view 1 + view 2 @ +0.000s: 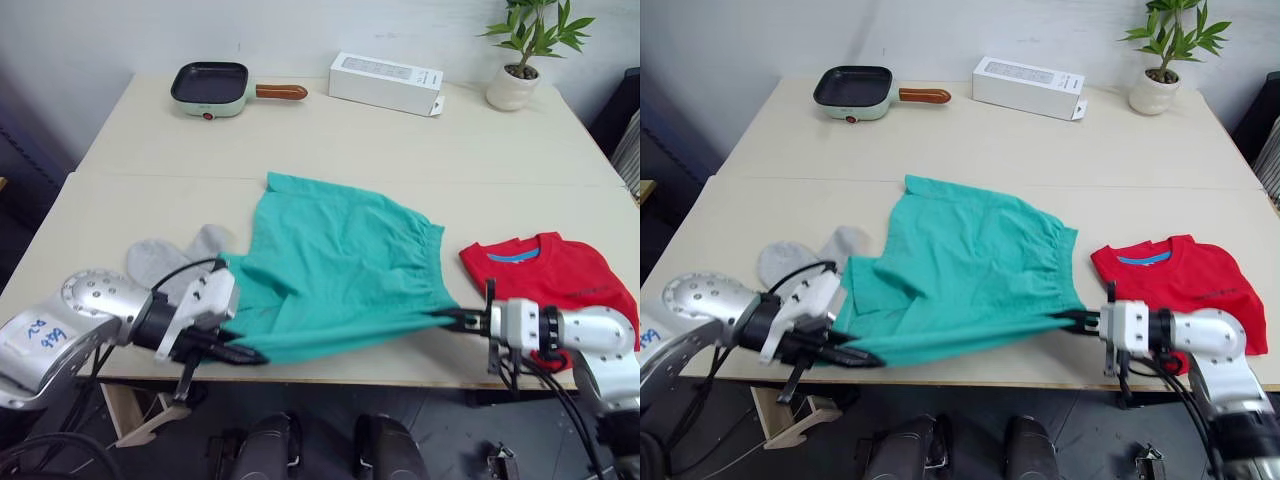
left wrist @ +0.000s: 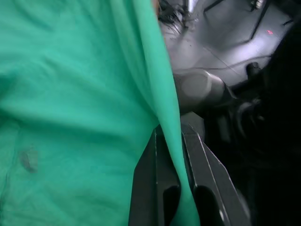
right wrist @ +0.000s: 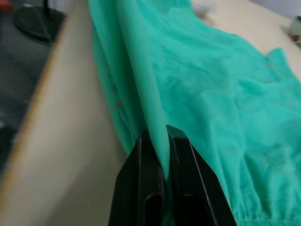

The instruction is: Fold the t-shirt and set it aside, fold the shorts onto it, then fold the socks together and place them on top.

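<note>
The teal shorts lie spread on the table's front half, their near edge lifted and stretched taut between both grippers. My left gripper is shut on the near left corner, past the table's front edge; its fingers pinch the cloth. My right gripper is shut on the near right corner, with the teal fold clamped between its fingers. The folded red t-shirt lies at the right, beside the shorts. Grey socks lie at the left, partly under the shorts' edge.
At the back of the table stand a small green pan with a wooden handle, a white box and a potted plant. A seam joins two table tops behind the shorts.
</note>
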Tool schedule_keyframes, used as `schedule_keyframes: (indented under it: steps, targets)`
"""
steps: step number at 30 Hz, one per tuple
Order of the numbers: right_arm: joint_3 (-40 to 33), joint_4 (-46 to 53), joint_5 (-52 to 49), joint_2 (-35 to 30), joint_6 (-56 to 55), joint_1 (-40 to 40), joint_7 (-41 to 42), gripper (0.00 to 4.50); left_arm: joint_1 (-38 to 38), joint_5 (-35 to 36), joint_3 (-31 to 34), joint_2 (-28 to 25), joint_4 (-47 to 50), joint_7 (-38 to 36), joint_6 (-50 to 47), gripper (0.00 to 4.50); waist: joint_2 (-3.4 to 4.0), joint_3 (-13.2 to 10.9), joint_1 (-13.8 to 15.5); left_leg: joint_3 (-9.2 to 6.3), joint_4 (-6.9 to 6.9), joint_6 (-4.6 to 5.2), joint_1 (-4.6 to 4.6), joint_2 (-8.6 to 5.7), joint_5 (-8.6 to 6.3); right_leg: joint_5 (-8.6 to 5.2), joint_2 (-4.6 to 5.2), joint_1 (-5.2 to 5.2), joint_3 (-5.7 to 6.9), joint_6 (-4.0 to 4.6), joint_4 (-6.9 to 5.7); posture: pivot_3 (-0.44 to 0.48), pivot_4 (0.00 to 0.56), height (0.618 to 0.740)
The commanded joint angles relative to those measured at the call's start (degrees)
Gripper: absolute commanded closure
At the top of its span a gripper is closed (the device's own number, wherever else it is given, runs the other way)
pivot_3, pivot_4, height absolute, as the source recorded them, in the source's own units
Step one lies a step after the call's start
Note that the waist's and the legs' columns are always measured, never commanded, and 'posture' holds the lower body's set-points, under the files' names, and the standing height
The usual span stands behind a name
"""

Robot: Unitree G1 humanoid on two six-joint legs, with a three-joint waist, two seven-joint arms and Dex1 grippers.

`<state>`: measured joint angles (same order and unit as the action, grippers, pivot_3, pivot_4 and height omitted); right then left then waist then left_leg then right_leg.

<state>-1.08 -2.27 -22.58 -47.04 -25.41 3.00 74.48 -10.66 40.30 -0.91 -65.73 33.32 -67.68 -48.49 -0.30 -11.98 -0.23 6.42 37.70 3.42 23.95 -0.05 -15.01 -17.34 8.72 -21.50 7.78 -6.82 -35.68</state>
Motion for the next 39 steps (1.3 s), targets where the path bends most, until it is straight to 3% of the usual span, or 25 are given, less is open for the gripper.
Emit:
schedule_keyframes:
  steps: [1, 3, 8, 13, 20, 24, 28, 31, 36, 37, 39]
  targets:
    - [-5.8, 1.9, -3.4, -2.4, 6.2, -2.1, -2.7, 4.5, -0.8, 0.0, 2.2, -1.9, -2.3, -1.2, -0.5, 4.45, 0.0, 0.0, 0.2, 0.06, 0.02, -0.02, 0.0, 0.07, 0.01, 0.0, -0.07, 0.0, -0.06, 0.0, 0.07, 0.0, 0.15, 0.74]
    - [-6.5, 4.4, -5.5, -2.4, 10.3, -2.6, -4.0, 4.5, -3.0, -0.3, 2.0, -1.1, -4.6, -1.3, 0.6, 4.45, 0.0, 0.0, 0.3, 0.1, 0.06, -0.23, -0.02, 0.12, -0.1, -0.01, -0.1, 0.01, -0.15, 0.01, 0.06, 0.0, 0.15, 0.74]
    - [-8.3, 9.4, -13.0, -6.3, 27.3, 1.2, -5.4, 4.5, -21.7, -6.4, -5.1, 2.5, -20.4, -9.0, 8.4, 4.45, 0.01, 0.0, 1.1, 0.09, 0.11, -0.31, 0.01, 0.09, -0.06, -0.01, -0.1, -0.07, -0.38, 0.05, 0.04, 0.0, 0.15, 0.74]
    - [-8.7, 6.4, -18.9, -7.4, 47.7, 12.1, -13.1, 4.5, -46.6, -20.3, -12.2, 16.7, -51.4, -8.7, 26.2, 4.45, -0.01, 0.0, 1.8, 0.11, 0.26, -0.03, 0.23, 0.13, 0.07, -0.01, -0.22, -0.23, -0.2, 0.04, -0.05, 0.0, 0.15, 0.74]
    - [-3.9, -4.7, -7.8, -1.5, 50.0, 26.0, -22.6, 4.5, -65.7, -33.6, -12.6, 32.9, -90.2, 0.0, 56.7, 4.45, -0.13, 0.1, 1.3, 0.64, 0.36, 0.43, 0.34, 0.0, -0.05, 0.17, -0.13, -0.39, -0.06, -0.29, -0.13, 0.0, 0.15, 0.74]
    - [-3.0, -6.1, -3.9, 2.5, 50.2, 28.7, -27.0, 4.5, -68.9, -40.7, -13.9, 36.0, -101.0, 5.9, 64.9, 4.45, -0.13, 0.1, 0.8, 0.78, 0.41, 0.52, 0.89, -0.07, -0.08, 0.22, -0.09, -0.98, -0.15, -0.38, -0.27, 0.0, 0.15, 0.74]
    - [-2.5, -7.7, 0.1, 5.7, 47.1, 28.9, -29.8, 4.5, -68.6, -46.0, -14.5, 37.6, -106.0, 12.1, 67.0, 4.45, -0.15, 0.1, 0.2, 0.74, 0.49, 0.58, 1.24, -0.09, 0.03, 0.25, -0.1, -1.21, -0.08, -0.43, -0.3, 0.0, 0.15, 0.74]
    - [-3.2, -8.5, 2.4, 8.0, 45.3, 28.0, -32.8, 4.5, -67.3, -46.7, -12.1, 39.4, -107.1, 20.2, 70.6, 4.45, -0.16, 0.1, 0.2, 0.74, 0.53, 0.66, 1.26, -0.12, 0.09, 0.3, -0.08, -1.2, -0.17, -0.54, -0.29, 0.0, 0.15, 0.74]
    - [-5.2, -7.2, 4.2, 10.8, 40.7, 24.4, -36.3, 4.5, -65.4, -44.5, -6.4, 41.4, -107.7, 25.2, 72.6, 4.45, -0.16, 0.1, 0.2, 0.66, 0.58, 0.7, 1.24, -0.16, 0.11, 0.34, -0.02, -1.14, -0.17, -0.59, -0.3, 0.0, 0.15, 0.74]
    - [-6.1, -6.8, 4.0, 11.4, 40.1, 23.9, -37.4, 3.98, -65.2, -44.2, -5.4, 41.6, -107.6, 26.1, 72.9, 4.06, -0.16, 0.1, 0.1, 0.66, 0.57, 0.69, 1.24, -0.15, 0.11, 0.34, -0.02, -1.14, -0.17, -0.59, -0.3, 0.0, 0.15, 0.74]
    - [-7.3, -6.5, 5.0, 11.9, 37.9, 22.9, -39.5, 3.45, -64.7, -44.1, -3.9, 41.3, -107.6, 26.0, 72.2, 3.57, -0.16, 0.1, 0.1, 0.67, 0.55, 0.69, 1.25, -0.16, 0.11, 0.34, -0.04, -1.16, -0.17, -0.6, -0.3, 0.0, 0.15, 0.74]
